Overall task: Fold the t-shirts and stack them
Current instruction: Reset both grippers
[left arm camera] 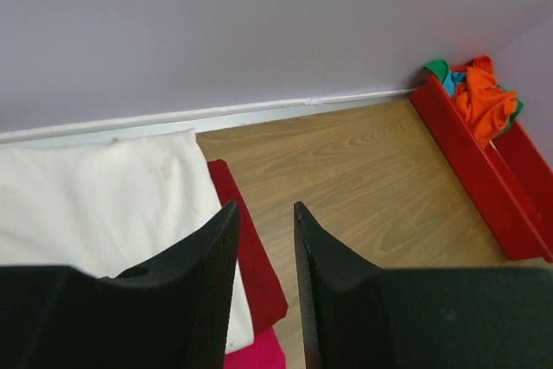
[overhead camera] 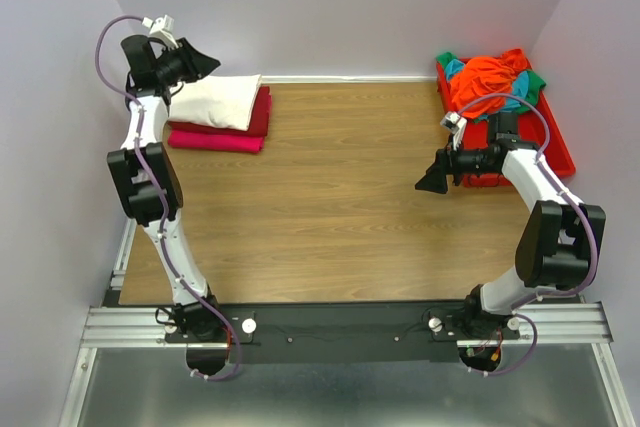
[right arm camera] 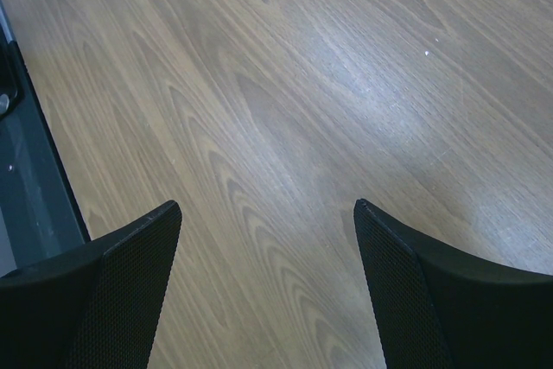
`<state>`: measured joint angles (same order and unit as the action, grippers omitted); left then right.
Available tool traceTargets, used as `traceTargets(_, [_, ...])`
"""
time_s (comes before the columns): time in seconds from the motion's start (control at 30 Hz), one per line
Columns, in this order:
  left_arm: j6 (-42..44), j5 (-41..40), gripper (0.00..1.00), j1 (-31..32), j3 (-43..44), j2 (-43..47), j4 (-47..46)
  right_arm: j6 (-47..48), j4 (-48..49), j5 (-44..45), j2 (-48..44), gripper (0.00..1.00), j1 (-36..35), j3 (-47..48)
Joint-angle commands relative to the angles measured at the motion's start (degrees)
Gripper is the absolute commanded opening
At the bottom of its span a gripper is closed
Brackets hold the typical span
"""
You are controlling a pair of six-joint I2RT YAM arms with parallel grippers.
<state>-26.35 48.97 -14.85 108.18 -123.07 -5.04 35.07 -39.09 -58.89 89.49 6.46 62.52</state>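
Observation:
At the table's far left lies a stack of folded t-shirts: a cream-white one (overhead camera: 218, 100) on top, a dark red one (overhead camera: 263, 112) under it, a bright pink one (overhead camera: 215, 140) at the bottom. My left gripper (overhead camera: 208, 62) hangs above the stack's far edge, its jaws a narrow gap apart with nothing between them. In the left wrist view the gripper (left arm camera: 263, 205) looks down on the cream shirt (left arm camera: 95, 205), the dark red shirt (left arm camera: 257, 270) and the pink shirt (left arm camera: 259, 356). My right gripper (overhead camera: 432, 182) stands wide open over bare wood (right arm camera: 268, 205), empty.
A red plastic tray (overhead camera: 562, 150) at the far right holds crumpled orange (overhead camera: 490, 82), teal (overhead camera: 455, 70) and green (overhead camera: 537, 78) shirts. It shows in the left wrist view too, as the tray (left arm camera: 467, 170). Walls close in on the left, back and right. A metal rail (overhead camera: 350, 322) runs along the near edge.

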Motion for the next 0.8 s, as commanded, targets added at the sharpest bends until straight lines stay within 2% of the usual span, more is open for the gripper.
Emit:
traceTargets(0.0, [-0.63, -1.07, 0.34, -1.84, 1.24, -6.56, 4.16, 0.96, -0.90, 0.80, 0.51, 0.88, 0.31, 1.55])
traceTargets(0.03, [-0.81, -1.24, 0.32, -2.02, 1.07, -7.18, 4.16, 0.97, -0.90, 0.88, 0.59, 0.88, 0.40, 1.55])
traceTargets(0.3, [-1.95, -6.95, 0.31, -3.77, -5.95, -11.13, 3.28, 1.05, -0.90, 0.97, 1.12, 0.88, 0.40, 1.55])
traceTargets(0.47, [-2.66, -6.17, 0.32, -4.04, -4.21, -13.25, 3.46, 1.05, -0.90, 1.15, 1.47, 0.90, 0.31, 1.55])
traceTargets(0.6, [-1.61, -5.38, 0.41, -3.96, -1.31, -9.75, 4.42, 1.05, -0.90, 1.50, 1.21, 0.90, 0.31, 1.64])
traceTargets(0.73, [2.34, -8.44, 0.48, -3.96, -1.12, 0.79, 4.95, 1.40, -0.90, 2.38, 0.07, 0.90, 0.31, 1.64])
traceTargets(0.77, [4.53, -9.32, 0.58, -3.61, -2.00, 3.07, 4.95, 1.58, -0.90, 3.25, -0.11, 0.90, 0.31, 1.73])
